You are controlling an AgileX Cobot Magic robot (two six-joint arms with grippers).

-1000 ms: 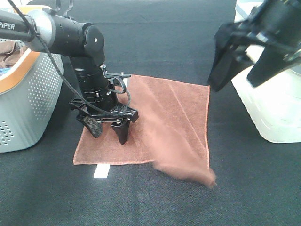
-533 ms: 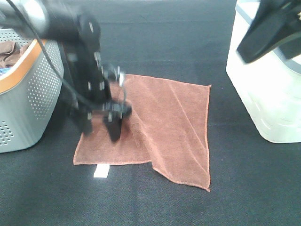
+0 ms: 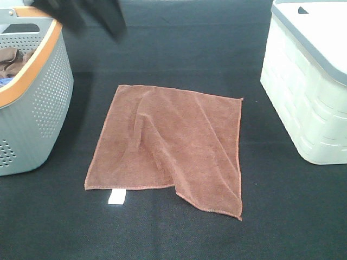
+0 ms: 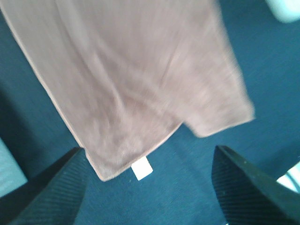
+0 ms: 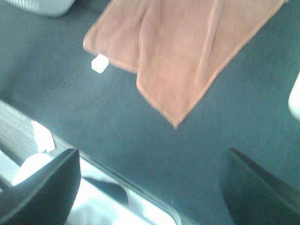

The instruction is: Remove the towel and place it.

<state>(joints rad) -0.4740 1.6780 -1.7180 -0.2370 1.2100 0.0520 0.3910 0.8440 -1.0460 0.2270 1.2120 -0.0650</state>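
The towel (image 3: 168, 146), reddish-brown and roughly square, lies spread on the black table with a fold ridge down its middle. Its near right corner juts toward the front, and a small white tag (image 3: 116, 196) sticks out from the near edge. Nothing touches it. My left arm (image 3: 105, 16) is a dark blur at the far left, high above the table. In the left wrist view the left gripper (image 4: 150, 197) stands open and empty above the towel (image 4: 131, 79) and the tag (image 4: 142, 168). The right gripper (image 5: 150, 187) is also open and empty, well above the towel (image 5: 187, 51).
A grey perforated basket with an orange rim (image 3: 32, 108) stands at the left, with bunched brown cloths (image 3: 11, 59) inside. A white bin with a grey lid (image 3: 309, 92) stands at the right. Bare black table surrounds the towel.
The left gripper has lifted off the towel and swung up to the far left. The right arm has withdrawn out of the exterior view. The towel's near right corner has dropped and settled flat.
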